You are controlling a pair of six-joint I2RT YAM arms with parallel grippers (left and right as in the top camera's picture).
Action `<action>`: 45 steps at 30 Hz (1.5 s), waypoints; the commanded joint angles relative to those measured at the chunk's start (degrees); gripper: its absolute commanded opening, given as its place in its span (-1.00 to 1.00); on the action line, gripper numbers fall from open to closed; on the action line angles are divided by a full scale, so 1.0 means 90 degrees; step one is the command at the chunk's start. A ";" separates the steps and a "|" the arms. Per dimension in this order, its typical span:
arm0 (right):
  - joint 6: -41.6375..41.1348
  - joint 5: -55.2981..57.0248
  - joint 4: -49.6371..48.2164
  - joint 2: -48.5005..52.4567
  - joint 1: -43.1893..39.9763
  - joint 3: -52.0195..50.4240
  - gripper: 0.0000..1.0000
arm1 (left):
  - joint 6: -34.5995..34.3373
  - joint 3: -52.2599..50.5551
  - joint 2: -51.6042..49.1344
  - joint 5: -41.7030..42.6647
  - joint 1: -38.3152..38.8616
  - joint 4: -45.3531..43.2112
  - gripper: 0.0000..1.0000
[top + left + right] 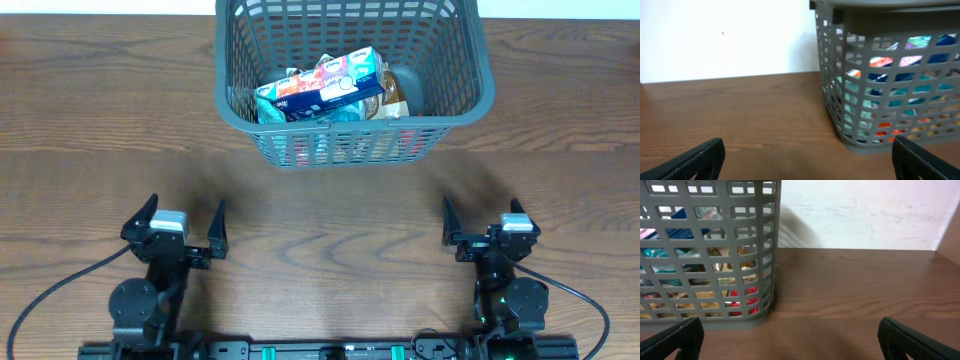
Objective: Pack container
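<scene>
The container (470,70), a large grey-blue lattice basket, stands at the far middle of the wooden table. Several grocery packets (325,88) lie inside it, a white-and-blue box on top. It also shows in the left wrist view (840,90) and in the right wrist view (767,240), with coloured packets visible through the slots. My left gripper (180,226) is open and empty near the front left. My right gripper (487,220) is open and empty near the front right. Both are well short of the container.
A white wall runs behind the table's far edge (730,77). Bare wooden tabletop (330,210) lies between the grippers and the basket. The arm bases and a rail (330,350) sit at the front edge.
</scene>
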State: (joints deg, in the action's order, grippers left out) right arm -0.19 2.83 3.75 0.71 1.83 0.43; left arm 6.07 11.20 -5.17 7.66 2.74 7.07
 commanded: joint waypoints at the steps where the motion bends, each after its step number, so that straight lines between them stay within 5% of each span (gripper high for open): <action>1: 0.0053 0.0087 0.0032 -0.0046 -0.0044 -0.0012 0.99 | 0.0041 -0.0372 0.0228 -0.0245 0.0022 -0.0505 0.97; 12: 0.0051 0.0087 0.0032 -0.0046 -0.0044 -0.0012 0.98 | 0.0041 -0.0636 0.0267 -0.1773 0.0022 -0.0770 0.97; 20: 0.0053 0.0087 0.0032 -0.0046 -0.0044 -0.0012 0.98 | -0.0619 -0.1214 0.0561 -0.1739 0.0024 -0.0381 0.97; 45: 0.0051 0.0087 0.0032 -0.0046 -0.0044 -0.0012 0.98 | -0.0588 -0.1217 0.0559 -0.1197 0.0024 -0.0333 0.97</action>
State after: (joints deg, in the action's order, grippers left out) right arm -0.19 3.01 3.70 0.67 1.83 0.43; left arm 1.32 1.67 -0.62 -5.15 2.74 1.98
